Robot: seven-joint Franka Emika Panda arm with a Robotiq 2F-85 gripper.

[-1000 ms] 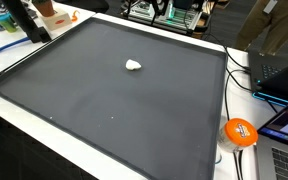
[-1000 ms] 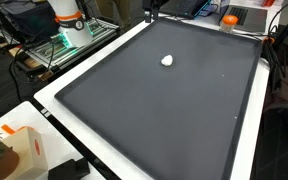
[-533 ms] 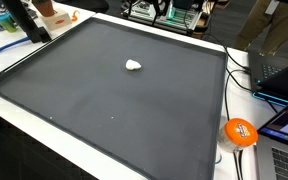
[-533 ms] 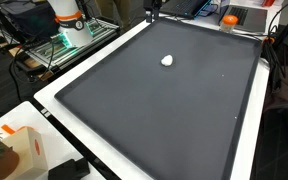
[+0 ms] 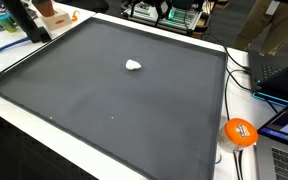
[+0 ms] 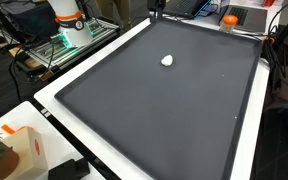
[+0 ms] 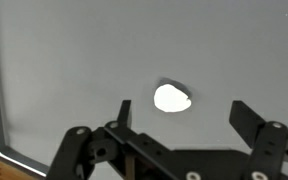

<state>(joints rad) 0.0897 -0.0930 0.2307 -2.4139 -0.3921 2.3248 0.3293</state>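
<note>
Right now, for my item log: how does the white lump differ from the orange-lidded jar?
The white lump is irregular; the orange-lidded jar is round, with a pale marking. The lump lies on the dark mat; the jar sits off it. Both lie untouched.

White lump (image 7: 171,98), identity indistinct
</note>
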